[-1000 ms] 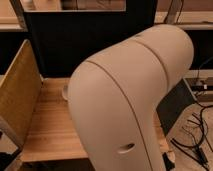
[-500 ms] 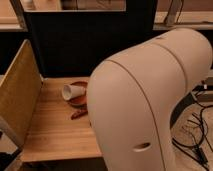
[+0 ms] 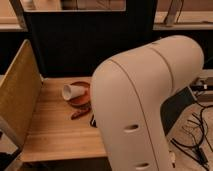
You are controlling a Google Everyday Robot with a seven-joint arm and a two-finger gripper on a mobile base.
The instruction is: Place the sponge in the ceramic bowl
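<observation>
The ceramic bowl (image 3: 80,95), a shallow reddish-brown dish, lies on the wooden table (image 3: 55,130) just left of my arm. A white cup (image 3: 72,91) lies on its side over the bowl's left rim. The sponge is mostly hidden behind my arm, with only its edge showing. My big white arm (image 3: 145,105) fills the right half of the view and covers the right part of the table. The gripper is not in view, hidden behind the arm.
A tan pegboard-like panel (image 3: 17,95) stands along the table's left side. A dark wall (image 3: 85,45) backs the table. A small dark reddish object (image 3: 80,113) lies in front of the bowl. Cables (image 3: 197,135) trail on the floor at the right.
My arm has swung to the right, uncovering the bowl, the white cup and more of the table's middle.
</observation>
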